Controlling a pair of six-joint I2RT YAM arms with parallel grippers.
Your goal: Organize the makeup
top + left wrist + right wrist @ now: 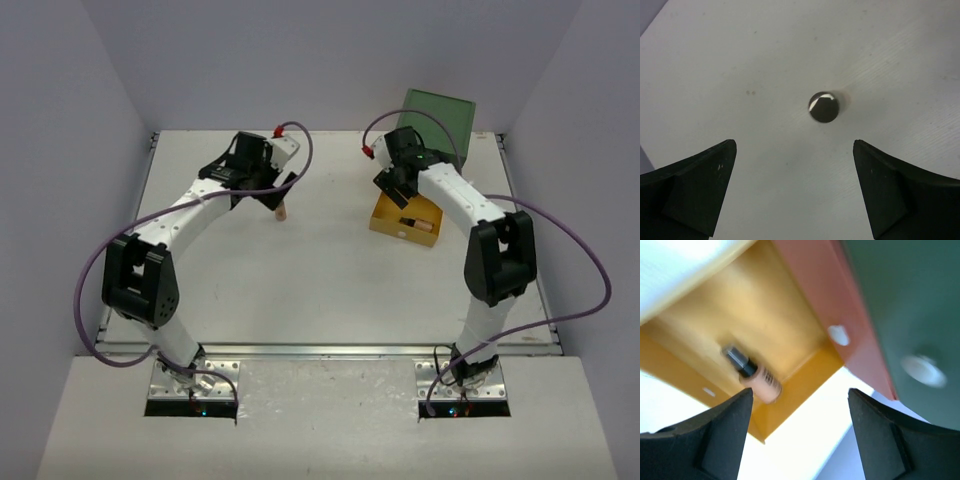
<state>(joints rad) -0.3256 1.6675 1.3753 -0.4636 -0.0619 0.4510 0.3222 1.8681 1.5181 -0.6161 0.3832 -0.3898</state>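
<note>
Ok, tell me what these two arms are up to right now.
The left gripper hangs open above an upright tan tube with a dark round cap on the white table, not touching it. The right gripper, also open and empty, is over the pulled-out yellow drawer of the green and orange box, where a peach bottle with a black cap lies. That bottle is stowed; the tube is not yet picked up.

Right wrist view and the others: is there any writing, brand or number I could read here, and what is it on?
No text is readable.
Peach bottle in the yellow drawer: dark print on its side, too blurred to read.
Black cap of the tube on the table: no lettering shows.
Orange drawer front and green drawer front: plain, only pale knobs.
</note>
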